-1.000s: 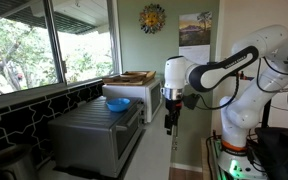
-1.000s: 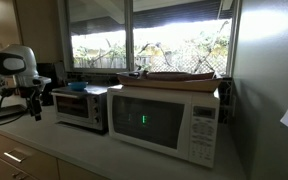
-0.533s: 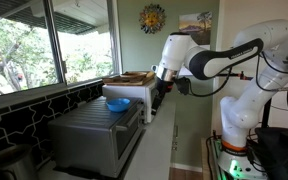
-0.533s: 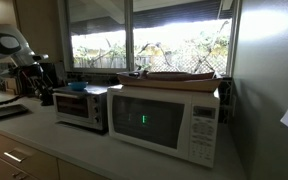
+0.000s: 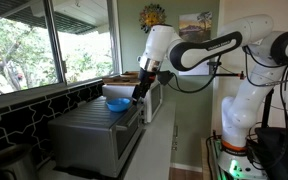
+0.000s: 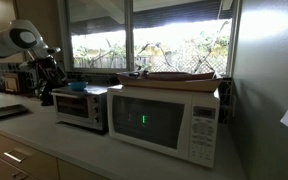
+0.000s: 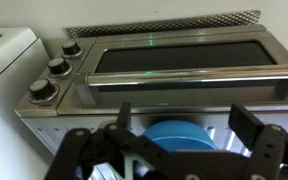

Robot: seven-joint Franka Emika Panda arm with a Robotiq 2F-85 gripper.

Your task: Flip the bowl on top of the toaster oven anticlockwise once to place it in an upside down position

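Wrist view: bowl [image 7: 179, 140], blue, sits on the ribbed top of the toaster oven [image 7: 184, 60], framed between jaws spread wide and gripping nothing. Exterior view: bowl rim-up. Status, judged: approach only; grasp, anticlockwise flip and upside-down placement outstanding.

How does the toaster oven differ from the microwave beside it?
The toaster oven is grey metal, and the microwave is white. The toaster oven carries a blue bowl on top, while the microwave carries a flat brown tray. Both are boxy and stand side by side on the counter.
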